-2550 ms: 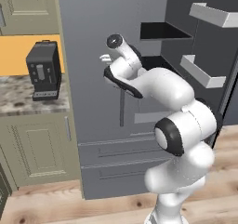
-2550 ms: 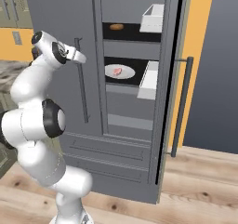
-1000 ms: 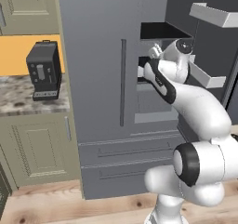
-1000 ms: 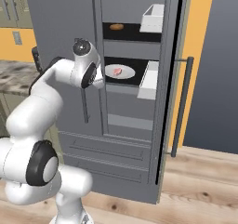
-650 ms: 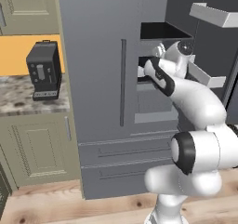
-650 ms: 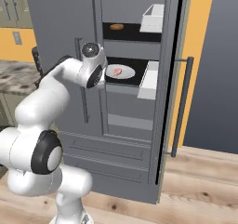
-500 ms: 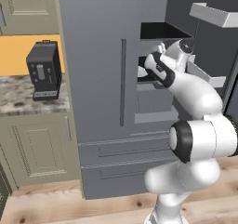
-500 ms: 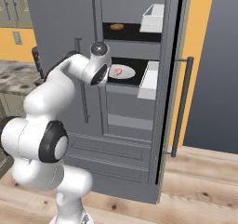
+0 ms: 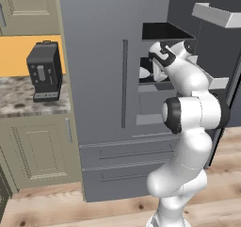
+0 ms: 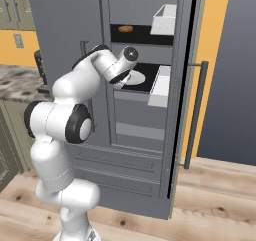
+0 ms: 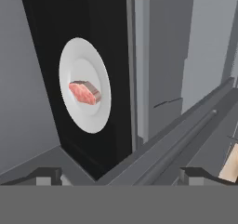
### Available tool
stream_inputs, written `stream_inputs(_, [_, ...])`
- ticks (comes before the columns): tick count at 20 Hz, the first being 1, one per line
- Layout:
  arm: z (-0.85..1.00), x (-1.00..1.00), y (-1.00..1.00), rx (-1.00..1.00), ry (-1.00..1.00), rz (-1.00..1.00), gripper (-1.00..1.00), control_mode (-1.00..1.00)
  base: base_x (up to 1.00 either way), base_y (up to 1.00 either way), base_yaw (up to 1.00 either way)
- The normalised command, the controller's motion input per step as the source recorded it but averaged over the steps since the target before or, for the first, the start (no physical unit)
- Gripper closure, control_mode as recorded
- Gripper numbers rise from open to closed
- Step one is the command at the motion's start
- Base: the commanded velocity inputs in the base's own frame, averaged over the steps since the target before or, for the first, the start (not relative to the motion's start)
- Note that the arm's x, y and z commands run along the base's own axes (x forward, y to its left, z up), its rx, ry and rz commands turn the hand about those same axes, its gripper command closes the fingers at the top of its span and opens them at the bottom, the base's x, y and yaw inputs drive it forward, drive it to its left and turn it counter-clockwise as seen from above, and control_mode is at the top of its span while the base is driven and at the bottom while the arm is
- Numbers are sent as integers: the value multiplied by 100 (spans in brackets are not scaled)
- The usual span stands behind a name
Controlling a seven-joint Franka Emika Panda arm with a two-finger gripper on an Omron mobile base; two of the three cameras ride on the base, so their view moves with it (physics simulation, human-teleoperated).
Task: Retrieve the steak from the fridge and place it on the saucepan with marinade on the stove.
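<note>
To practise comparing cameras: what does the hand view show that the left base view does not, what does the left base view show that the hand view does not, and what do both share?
Hand view alone: the pinkish-red steak lying on the white plate, and the tips of the open gripper at the bottom.

Left base view alone: the black coffee machine on the speckled counter, the cream cabinets, the two fridge drawers.

Both: the grey fridge, its dark shelf and the plate.

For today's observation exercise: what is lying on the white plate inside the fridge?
One small pinkish-red steak lies on the plate on a dark fridge shelf. The plate surface beneath the meat is covered.
</note>
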Motion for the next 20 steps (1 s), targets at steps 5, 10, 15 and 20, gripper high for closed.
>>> stream_inputs(5, [-37, 80, 3, 8, -3, 13, -100, -100, 0, 0, 0])
stream_inputs(10, [-5, 49, 35, 8, 0, 14, -100, -100, 0, 0, 0])
stream_inputs(15, [0, 41, 54, 5, 0, 13, -100, -100, 0, 0, 0])
stream_inputs(20, [0, 3, 56, 0, 0, 14, -100, -100, 0, 0, 0])
